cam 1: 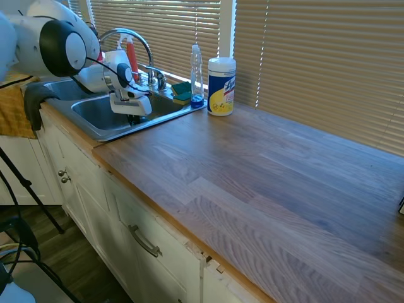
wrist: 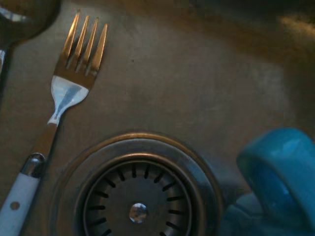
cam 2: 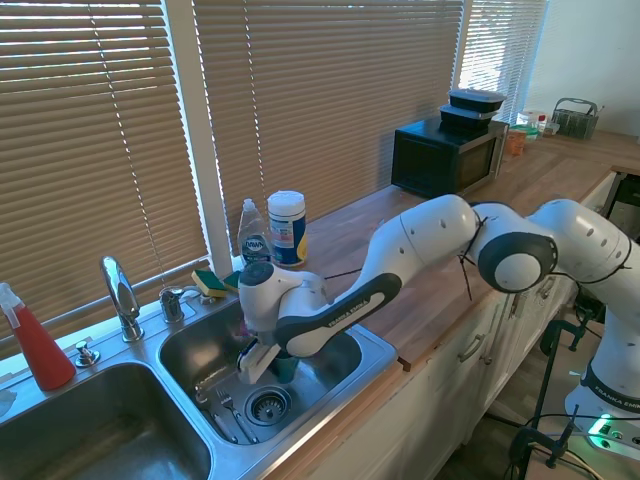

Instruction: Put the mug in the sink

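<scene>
Gripper [cam 2: 272,368] is down inside the sink [cam 2: 375,352], fingers closed on the mug [cam 2: 286,367] near the drain [wrist: 138,194]; a fork [wrist: 59,105] lies beside it

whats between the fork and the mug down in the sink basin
The round drain strainer, with bare steel around it. The wrist view shows this: fork on one side of the drain, mug on the other.
</scene>
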Tool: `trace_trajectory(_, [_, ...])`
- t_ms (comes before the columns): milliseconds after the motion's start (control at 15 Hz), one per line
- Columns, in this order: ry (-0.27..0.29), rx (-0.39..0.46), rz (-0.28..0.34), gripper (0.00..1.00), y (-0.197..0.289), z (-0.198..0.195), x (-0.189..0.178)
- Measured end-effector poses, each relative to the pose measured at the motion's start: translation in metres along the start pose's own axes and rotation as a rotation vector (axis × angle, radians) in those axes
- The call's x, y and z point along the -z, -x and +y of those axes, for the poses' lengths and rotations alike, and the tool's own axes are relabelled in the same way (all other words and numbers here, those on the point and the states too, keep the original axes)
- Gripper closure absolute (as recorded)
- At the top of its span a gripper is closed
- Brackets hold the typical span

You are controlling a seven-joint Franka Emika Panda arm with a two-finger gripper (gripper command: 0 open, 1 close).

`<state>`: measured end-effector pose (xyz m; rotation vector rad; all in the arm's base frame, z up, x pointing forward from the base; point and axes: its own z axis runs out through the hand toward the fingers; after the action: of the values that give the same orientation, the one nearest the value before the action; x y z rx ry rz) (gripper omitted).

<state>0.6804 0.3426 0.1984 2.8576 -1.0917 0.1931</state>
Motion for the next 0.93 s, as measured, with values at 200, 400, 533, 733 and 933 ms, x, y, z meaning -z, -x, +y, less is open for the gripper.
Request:
trace_trajectory(200, [0.015,-0.012,-0.001,0.00,0.009,-0.005,-0.022])
trace_trajectory(400, [0.024,-0.020,0.002,0.00,0.010,-0.009,-0.020])
trace_trajectory(533, [0.033,-0.027,0.004,0.00,0.006,-0.006,-0.021])
trace_trajectory(733, [0.031,-0.032,0.005,0.00,0.003,-0.008,-0.016])
trace_trajectory(933, [0.016,-0.037,0.011,0.00,-0.001,-0.009,-0.005])
